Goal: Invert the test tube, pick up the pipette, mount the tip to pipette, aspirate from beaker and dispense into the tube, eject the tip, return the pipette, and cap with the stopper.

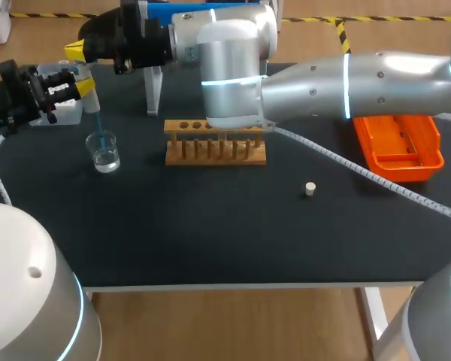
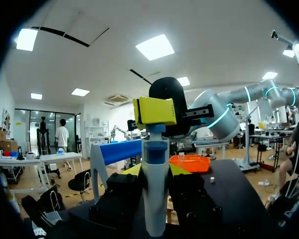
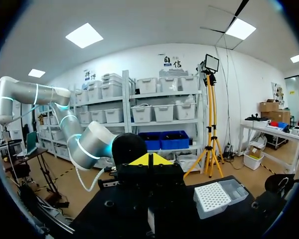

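My left gripper (image 1: pixel 77 84) is shut on the white and blue pipette (image 1: pixel 90 98), holding it upright at the table's far left. The pipette's blue tip (image 1: pixel 97 125) dips into the glass beaker (image 1: pixel 104 151), which holds clear liquid. My right arm reaches across from the right, and its gripper (image 1: pixel 76 51) is shut, with its yellow tips on top of the pipette. In the left wrist view the pipette (image 2: pixel 155 184) stands between my own fingers, with the right gripper (image 2: pixel 155 110) above it. The white stopper (image 1: pixel 310 189) lies on the mat. I cannot make out a tube in the wooden rack (image 1: pixel 215 143).
A white tip box (image 1: pixel 62 109) sits behind my left gripper and is also seen in the right wrist view (image 3: pixel 217 197). The pipette stand (image 1: pixel 155 84) rises behind the rack. An orange tray (image 1: pixel 399 145) lies at the right.
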Controlling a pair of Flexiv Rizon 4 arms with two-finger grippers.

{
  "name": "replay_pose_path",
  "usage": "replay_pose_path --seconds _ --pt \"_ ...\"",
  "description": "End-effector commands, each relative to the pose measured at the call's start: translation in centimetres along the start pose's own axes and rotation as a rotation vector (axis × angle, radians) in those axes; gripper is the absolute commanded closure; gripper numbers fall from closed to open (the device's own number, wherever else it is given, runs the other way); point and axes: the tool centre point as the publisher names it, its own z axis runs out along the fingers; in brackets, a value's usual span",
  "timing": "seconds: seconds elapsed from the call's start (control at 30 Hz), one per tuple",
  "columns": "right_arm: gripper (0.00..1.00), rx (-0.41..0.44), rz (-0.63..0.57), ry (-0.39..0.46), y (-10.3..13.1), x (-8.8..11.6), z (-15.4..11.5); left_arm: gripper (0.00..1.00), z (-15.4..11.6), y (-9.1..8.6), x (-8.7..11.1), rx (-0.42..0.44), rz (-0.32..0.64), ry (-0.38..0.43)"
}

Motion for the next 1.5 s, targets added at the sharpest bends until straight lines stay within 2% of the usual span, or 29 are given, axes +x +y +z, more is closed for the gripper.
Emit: replay_pose_path --seconds 0.03,0.33,0.77,0.8,0.83,0.87,0.9,0.93,1.2,1.5 --pt "1.00 0.001 0.005 0.004 -1.1 -0.1 0.1 1.00 0.0 -0.4 -0.3 0.003 0.001 0.005" --pt "1.00 0.007 0.015 -0.001 -1.3 -0.1 0.0 1.00 0.0 -0.4 -0.3 0.003 0.001 0.005" --pt "1.00 -0.038 -0.066 -0.012 3.7 0.6 -1.5 1.00 0.0 -0.4 -0.3 0.003 0.001 0.005" --pt "0.97 -0.041 -0.072 -0.012 4.0 0.8 -1.7 1.00 0.0 -0.4 -0.3 0.003 0.001 0.005" --pt "0.75 -0.040 -0.076 -0.014 4.3 0.9 -2.0 1.00 0.0 -0.4 -0.3 0.003 0.001 0.005" --pt "0.44 -0.041 -0.082 -0.016 4.6 1.1 -2.3 1.00 0.0 -0.4 -0.3 0.003 0.001 0.005" --pt "0.05 -0.042 -0.086 -0.017 4.8 1.2 -2.5 1.00 0.0 -0.4 -0.3 0.003 0.001 0.005" --pt "0.00 -0.042 -0.091 -0.019 5.0 1.4 -2.9 1.00 0.0 -0.4 -0.3 0.003 0.001 0.005" --pt "0.00 -0.033 -0.126 -0.032 5.8 2.7 -6.9 1.00 0.0 -0.4 -0.3 0.003 0.001 0.005" --pt "0.00 0.042 -0.140 -0.069 4.5 2.5 -12.6 1.00 0.0 -0.4 -0.3 0.003 0.001 0.005"
